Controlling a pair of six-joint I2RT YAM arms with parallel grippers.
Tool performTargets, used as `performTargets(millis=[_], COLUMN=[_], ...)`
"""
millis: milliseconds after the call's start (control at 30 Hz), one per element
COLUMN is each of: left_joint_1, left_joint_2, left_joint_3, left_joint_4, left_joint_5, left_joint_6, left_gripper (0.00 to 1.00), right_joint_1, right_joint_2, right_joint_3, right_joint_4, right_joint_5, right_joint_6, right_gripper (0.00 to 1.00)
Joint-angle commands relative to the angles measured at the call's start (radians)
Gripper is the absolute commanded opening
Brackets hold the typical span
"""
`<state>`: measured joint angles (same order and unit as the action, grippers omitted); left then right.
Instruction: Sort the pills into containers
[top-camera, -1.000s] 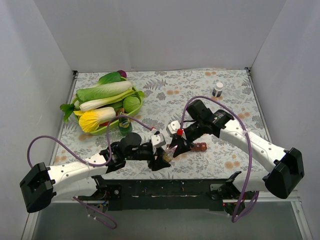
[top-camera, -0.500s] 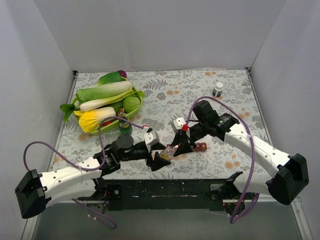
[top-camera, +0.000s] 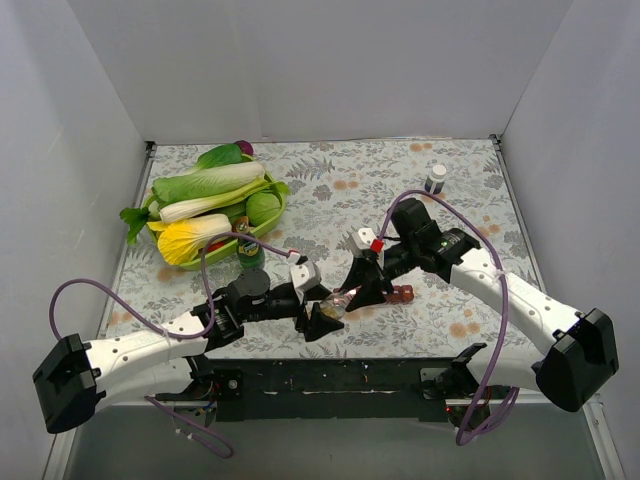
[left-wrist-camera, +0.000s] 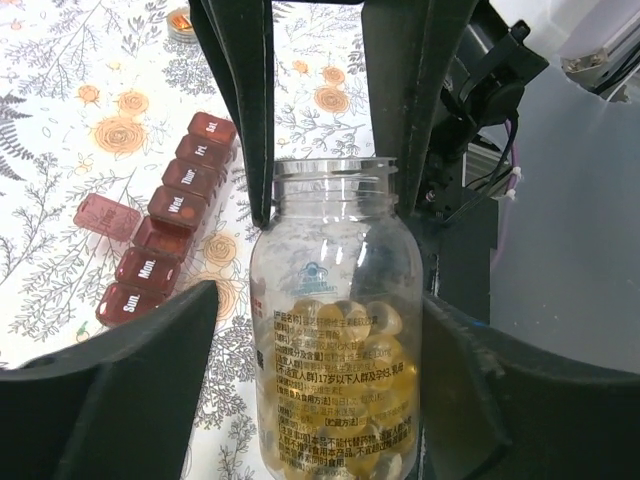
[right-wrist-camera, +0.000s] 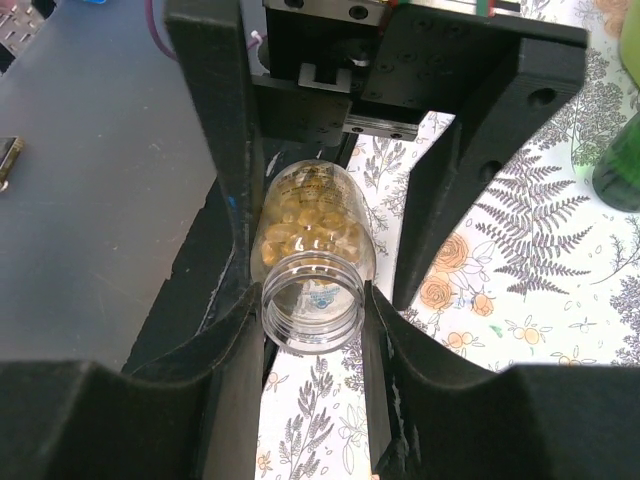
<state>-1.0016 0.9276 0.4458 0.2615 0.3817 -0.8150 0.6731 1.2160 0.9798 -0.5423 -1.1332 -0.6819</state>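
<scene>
A clear pill bottle (top-camera: 343, 300) with no cap, holding yellow capsules, lies tilted between both grippers. My right gripper (top-camera: 358, 295) is shut on its neck; the right wrist view shows both fingers against the bottle's neck (right-wrist-camera: 312, 310). My left gripper (top-camera: 328, 313) surrounds the bottle's body (left-wrist-camera: 335, 330) with its jaws apart and a gap showing on one side. The containers (top-camera: 400, 293), a dark-red strip of day-labelled compartments (left-wrist-camera: 170, 215), lie on the cloth just right of the grippers. One lid (left-wrist-camera: 105, 215) stands open.
A green basket of vegetables (top-camera: 215, 205) sits at the back left, with a small green bottle (top-camera: 250, 250) by it. A white-capped dark bottle (top-camera: 436, 178) stands at the back right. The black base rail (top-camera: 340, 378) runs along the near edge.
The right gripper has come onto the bottle's neck. The left arm has shifted slightly forward with the bottle between its fingers.
</scene>
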Motion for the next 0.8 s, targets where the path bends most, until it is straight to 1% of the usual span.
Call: performTargets(millis=[0, 67, 100, 167, 200, 233, 300, 367, 400, 433, 467, 500, 600, 633, 667, 700, 733, 767], left_joint_1=[0.001, 0.001, 0.001, 0.001, 0.001, 0.001, 0.001, 0.001, 0.001, 0.001, 0.001, 0.001, 0.003, 0.004, 0.014, 0.021, 0.032, 0.055], left_joint_2=[0.004, 0.002, 0.002, 0.002, 0.001, 0.002, 0.001, -0.009, -0.015, -0.039, -0.053, -0.074, -0.179, -0.202, -0.252, -0.268, -0.285, -0.298], left_joint_3=[0.028, 0.030, 0.031, 0.033, 0.034, 0.034, 0.033, 0.024, 0.019, 0.007, -0.002, -0.010, -0.044, -0.044, -0.035, -0.022, -0.009, 0.028], left_joint_4=[-0.011, -0.015, -0.016, -0.028, -0.030, -0.033, -0.039, -0.039, -0.038, -0.035, -0.024, -0.018, 0.021, 0.050, 0.071, 0.094, 0.163, 0.212], left_joint_5=[0.016, 0.014, 0.014, 0.006, 0.000, -0.007, -0.012, -0.020, -0.020, -0.027, -0.052, -0.072, -0.161, -0.190, -0.211, -0.234, -0.244, -0.250], left_joint_6=[0.017, 0.014, 0.014, 0.014, 0.013, 0.011, 0.014, 0.017, 0.025, 0.028, 0.030, 0.031, 0.016, -0.005, -0.013, -0.022, -0.030, -0.051], left_gripper=[0.66, 0.58, 0.42, 0.20, 0.07, 0.00, 0.00, 0.00, 0.00, 0.00, 0.00, 0.00, 0.00, 0.00, 0.00, 0.00, 0.00, 0.00], right_joint_1=[-0.007, -0.007, -0.009, -0.009, -0.009, -0.009, -0.009, -0.009, -0.010, -0.023, -0.035, -0.052, -0.177, -0.254, -0.291, -0.325, -0.387, -0.417], right_joint_2=[-0.030, -0.030, -0.032, -0.035, -0.038, -0.038, -0.044, -0.044, -0.041, -0.041, -0.044, -0.049, -0.067, -0.075, -0.087, -0.111, -0.125, -0.136], right_joint_3=[-0.010, -0.016, -0.020, -0.023, -0.023, -0.024, -0.023, -0.015, 0.006, 0.019, 0.036, 0.071, 0.118, 0.122, 0.112, 0.090, 0.038, 0.007], right_joint_4=[0.041, 0.045, 0.047, 0.048, 0.048, 0.048, 0.041, 0.024, -0.022, -0.037, -0.056, -0.089, -0.116, -0.104, -0.082, -0.043, 0.044, 0.085], right_joint_5=[-0.039, -0.031, -0.027, -0.023, -0.020, -0.019, -0.020, -0.025, -0.027, -0.020, -0.014, -0.011, -0.029, -0.030, -0.020, 0.015, 0.033, 0.045], right_joint_6=[0.018, 0.018, 0.019, 0.018, 0.019, 0.018, 0.010, -0.004, -0.021, -0.039, -0.047, -0.060, -0.077, -0.077, -0.047, -0.019, 0.020, 0.063], right_gripper=[0.07, 0.07, 0.07, 0.07, 0.07, 0.07, 0.09, 0.39, 0.56, 0.84, 0.90, 0.91, 0.93, 0.94, 0.94, 0.94, 0.95, 0.94])
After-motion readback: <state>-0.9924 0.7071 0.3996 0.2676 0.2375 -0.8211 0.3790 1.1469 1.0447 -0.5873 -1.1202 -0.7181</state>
